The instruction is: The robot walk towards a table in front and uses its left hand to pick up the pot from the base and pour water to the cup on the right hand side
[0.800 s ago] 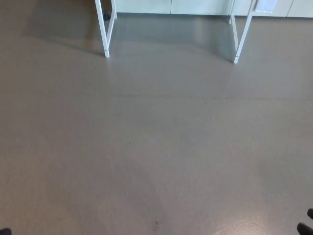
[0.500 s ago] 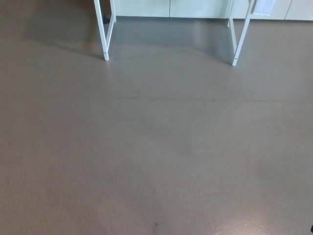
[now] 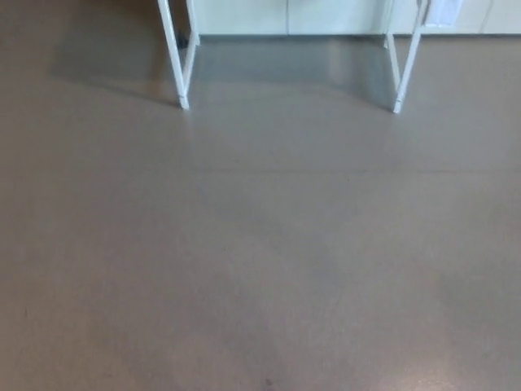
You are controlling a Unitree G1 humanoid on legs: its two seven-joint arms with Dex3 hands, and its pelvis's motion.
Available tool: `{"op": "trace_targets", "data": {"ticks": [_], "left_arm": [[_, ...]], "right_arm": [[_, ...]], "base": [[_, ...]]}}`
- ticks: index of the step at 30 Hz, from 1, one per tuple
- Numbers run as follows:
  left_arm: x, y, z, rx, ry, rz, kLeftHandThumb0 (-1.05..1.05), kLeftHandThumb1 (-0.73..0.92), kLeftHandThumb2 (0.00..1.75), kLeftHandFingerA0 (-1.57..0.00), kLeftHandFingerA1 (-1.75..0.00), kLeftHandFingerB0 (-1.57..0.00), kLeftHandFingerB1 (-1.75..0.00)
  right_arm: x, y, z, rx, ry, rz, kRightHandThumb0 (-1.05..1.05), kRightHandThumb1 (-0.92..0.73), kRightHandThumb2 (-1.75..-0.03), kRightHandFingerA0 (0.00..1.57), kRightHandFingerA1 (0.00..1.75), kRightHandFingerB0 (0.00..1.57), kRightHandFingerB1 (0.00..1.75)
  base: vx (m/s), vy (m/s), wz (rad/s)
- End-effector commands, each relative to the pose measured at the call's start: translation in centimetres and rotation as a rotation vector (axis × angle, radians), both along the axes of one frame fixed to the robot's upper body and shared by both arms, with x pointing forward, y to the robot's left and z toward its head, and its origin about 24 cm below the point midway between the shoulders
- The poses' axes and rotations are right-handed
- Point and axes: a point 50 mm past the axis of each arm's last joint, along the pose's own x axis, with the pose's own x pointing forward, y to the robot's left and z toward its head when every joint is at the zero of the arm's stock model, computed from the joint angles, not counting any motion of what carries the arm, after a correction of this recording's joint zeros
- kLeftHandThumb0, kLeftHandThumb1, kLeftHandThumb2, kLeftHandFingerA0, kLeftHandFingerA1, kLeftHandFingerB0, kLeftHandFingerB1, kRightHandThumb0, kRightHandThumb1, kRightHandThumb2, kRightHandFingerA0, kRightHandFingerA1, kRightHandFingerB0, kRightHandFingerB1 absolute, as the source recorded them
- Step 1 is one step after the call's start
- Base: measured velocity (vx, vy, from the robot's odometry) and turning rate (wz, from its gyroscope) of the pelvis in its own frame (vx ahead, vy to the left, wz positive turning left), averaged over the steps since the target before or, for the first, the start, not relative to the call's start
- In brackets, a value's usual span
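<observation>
Pot, base and cup are out of view, presumably on the worktop above. Only its white legs [image 3: 173, 54] show at upper left and upper right, on bare grey floor [image 3: 260, 244]. Neither hand shows, so finger state cannot be told. Approach underway; picking and pouring remain.

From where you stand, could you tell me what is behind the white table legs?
Behind the white table legs a pale wall or cabinet front meets the grey floor. The tabletop lies above the picture's edge, so the pot and cup cannot be seen.
</observation>
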Motion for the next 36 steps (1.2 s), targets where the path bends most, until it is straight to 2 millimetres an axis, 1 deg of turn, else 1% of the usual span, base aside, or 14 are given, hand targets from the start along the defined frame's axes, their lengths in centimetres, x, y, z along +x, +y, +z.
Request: {"op": "trace_targets", "data": {"ticks": [1, 7, 8, 11, 16, 17, 21, 23, 24, 27, 28, 32, 35, 36], "left_arm": [[-0.3, 0.3, 0.2, 0.035, -0.013, -0.006, -0.16, 0.52, 0.56, -0.62, -0.41, -0.53, -0.39], [-0.5, 0.2, 0.1, 0.038, -0.002, -0.024, -0.17, 0.51, 0.55, -0.62, -0.41, -0.51, -0.38], [-0.7, 0.2, 0.1, 0.039, 0.003, -0.028, -0.18, 0.52, 0.56, -0.62, -0.41, -0.5, -0.38], [-0.9, 0.2, 0.1, 0.038, 0.0, -0.026, -0.17, 0.51, 0.55, -0.61, -0.41, -0.51, -0.38], [-0.9, 0.2, 0.2, 0.031, -0.006, -0.033, -0.18, 0.52, 0.56, -0.6, -0.41, -0.5, -0.38], [-0.8, 0.2, 0.2, 0.036, -0.005, -0.037, -0.2, 0.51, 0.55, -0.64, -0.42, -0.51, -0.38], [-0.8, 0.2, 0.2, 0.05, 0.0, -0.04, -0.2, 0.51, 0.55, -0.64, -0.42, -0.53, -0.39], [-0.9, 0.2, 0.1, 0.05, 0.006, -0.033, -0.19, 0.54, 0.56, -0.6, -0.41, -0.52, -0.38], [-0.9, 0.2, 0.1, 0.049, 0.01, -0.037, -0.19, 0.53, 0.56, -0.59, -0.41, -0.5, -0.38], [-1.0, 0.2, 0.1, 0.048, 0.012, -0.044, -0.19, 0.52, 0.56, -0.6, -0.41, -0.5, -0.38], [-1.1, 0.1, 0.0, 0.051, 0.014, -0.031, -0.19, 0.51, 0.55, -0.63, -0.41, -0.53, -0.38], [-1.6, 0.0, -0.1, 0.048, 0.024, -0.025, -0.19, 0.5, 0.55, -0.62, -0.41, -0.53, -0.38], [-2.3, -0.2, -0.3, 0.04, 0.037, -0.025, -0.21, 0.51, 0.56, -0.62, -0.41, -0.52, -0.38], [-2.6, -0.4, -0.4, 0.039, 0.043, -0.025, -0.22, 0.51, 0.55, -0.65, -0.42, -0.53, -0.38]], "right_arm": [[0.1, -0.4, 0.3, -0.007, -0.023, 0.002, -0.32, -0.24, -0.6, 0.71, 0.87, 0.52, 0.64], [0.0, -0.5, 0.3, -0.013, -0.016, 0.01, -0.35, -0.25, -0.58, 0.71, 0.87, 0.52, 0.65], [-0.1, -0.4, 0.2, -0.028, -0.002, 0.013, -0.37, -0.26, -0.59, 0.73, 0.84, 0.53, 0.64], [-0.1, -0.4, 0.2, -0.034, 0.002, 0.02, -0.36, -0.26, -0.58, 0.69, 0.85, 0.52, 0.63], [-0.1, -0.4, 0.2, -0.037, 0.005, 0.027, -0.38, -0.25, -0.57, 0.71, 0.86, 0.53, 0.62], [0.0, -0.3, 0.2, -0.039, 0.007, 0.028, -0.37, -0.26, -0.58, 0.71, 0.86, 0.52, 0.62], [0.1, -0.3, 0.2, -0.039, 0.005, 0.032, -0.36, -0.26, -0.59, 0.71, 0.86, 0.51, 0.64], [0.1, -0.2, 0.2, -0.024, -0.002, 0.027, -0.34, -0.26, -0.6, 0.69, 0.86, 0.5, 0.64], [0.1, -0.2, 0.2, -0.036, 0.006, 0.036, -0.39, -0.26, -0.57, 0.71, 0.87, 0.52, 0.62], [0.0, -0.2, 0.2, -0.044, 0.009, 0.047, -0.4, -0.26, -0.58, 0.7, 0.87, 0.51, 0.63], [0.0, -0.2, 0.1, -0.04, 0.009, 0.045, -0.42, -0.26, -0.57, 0.69, 0.86, 0.52, 0.64], [-0.2, -0.3, 0.1, -0.038, 0.018, 0.041, -0.38, -0.27, -0.58, 0.68, 0.84, 0.51, 0.64], [-0.7, -0.4, 0.0, -0.042, 0.033, 0.044, -0.4, -0.26, -0.56, 0.68, 0.87, 0.52, 0.63], [-0.9, -0.5, 0.0, -0.042, 0.038, 0.044, -0.4, -0.25, -0.56, 0.78, 0.89, 0.52, 0.65]], "base": [[-0.07, 0.029, -0.14], [0.06, 0.112, -0.06], [0.3, 0.273, 0.01], [0.29, 0.55, -0.08], [0.15, 0.142, 0.03], [0.16, 0.016, -0.01], [0.17, -0.078, 0.1], [0.18, -0.196, 0.06], [0.22, -0.244, 0.1], [0.26, -0.323, -0.06], [0.25, -0.322, 0.28], [0.25, -0.105, -0.03], [0.22, 0.004, -0.12], [0.23, 0.097, -0.21]]}}
